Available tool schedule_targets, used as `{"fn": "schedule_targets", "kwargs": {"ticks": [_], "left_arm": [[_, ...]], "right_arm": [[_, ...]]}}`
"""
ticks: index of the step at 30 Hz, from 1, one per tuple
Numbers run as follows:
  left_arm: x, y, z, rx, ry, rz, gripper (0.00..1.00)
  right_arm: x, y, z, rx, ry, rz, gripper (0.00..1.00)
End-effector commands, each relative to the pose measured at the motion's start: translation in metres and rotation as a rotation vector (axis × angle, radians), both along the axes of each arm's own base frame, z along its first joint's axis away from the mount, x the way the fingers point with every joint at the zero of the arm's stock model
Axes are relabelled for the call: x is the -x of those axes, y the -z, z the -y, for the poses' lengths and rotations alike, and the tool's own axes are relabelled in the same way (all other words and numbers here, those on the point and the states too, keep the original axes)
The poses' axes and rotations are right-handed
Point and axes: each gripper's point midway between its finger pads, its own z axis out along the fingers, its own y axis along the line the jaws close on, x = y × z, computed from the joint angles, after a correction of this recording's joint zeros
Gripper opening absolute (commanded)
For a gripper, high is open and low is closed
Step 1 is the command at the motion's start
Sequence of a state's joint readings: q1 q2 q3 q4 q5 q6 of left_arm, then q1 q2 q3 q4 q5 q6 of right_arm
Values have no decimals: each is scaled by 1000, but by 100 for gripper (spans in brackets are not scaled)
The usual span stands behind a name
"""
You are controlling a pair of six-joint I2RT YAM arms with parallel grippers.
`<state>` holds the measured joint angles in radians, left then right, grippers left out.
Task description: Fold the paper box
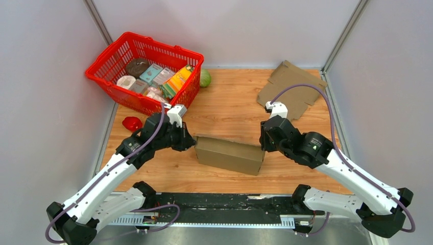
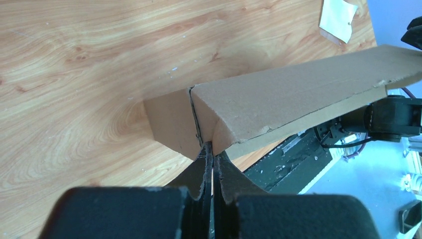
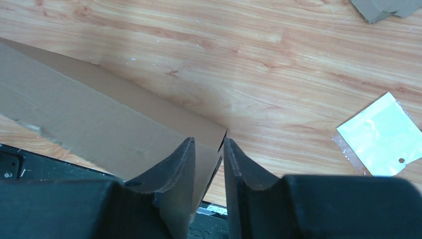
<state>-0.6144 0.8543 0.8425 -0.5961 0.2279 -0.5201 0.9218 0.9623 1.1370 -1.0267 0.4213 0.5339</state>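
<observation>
The brown paper box (image 1: pixel 230 154) lies long and low on the wooden table between my two arms. My left gripper (image 1: pixel 193 141) is at its left end. In the left wrist view the gripper (image 2: pixel 213 147) is shut, with its tips pressed against the seam in the box's end face (image 2: pixel 171 122). My right gripper (image 1: pixel 263 144) is at the box's right end. In the right wrist view the gripper (image 3: pixel 209 142) straddles the end corner of the box (image 3: pixel 89 119), part open, with the cardboard end wall between its fingers.
A red basket (image 1: pixel 110 56) of groceries stands at the back left, with a green ball (image 1: pixel 205 78) beside it. A red object (image 1: pixel 132 123) lies by the left arm. A flat cardboard sheet (image 1: pixel 291 87) lies at the back right. A clear plastic bag (image 3: pixel 380 134) lies near the right gripper.
</observation>
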Motion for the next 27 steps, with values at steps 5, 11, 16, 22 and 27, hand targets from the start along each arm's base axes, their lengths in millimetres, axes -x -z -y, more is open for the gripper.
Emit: {"fn": "schedule_targets", "kwargs": {"ticks": [5,11,16,22,27], "left_arm": [[7,13,-13,-51,-71,-33,0],[6,9,-12,-58,-76,-17,0],[6,0,-6,-33,-46,-6,13],[11,-18,1,21,-3,14,38],[18,-32,-3,15,30,46,48]], "right_arm": [[-8,-2,-3,-2,6,40,26],[7,-32,4,-119,39,33,73],[20,-44,9,-295,119,-37,100],[29,-47,-10,-445,90,-127,100],[17,-47,-8,-417,92,-93,97]]}}
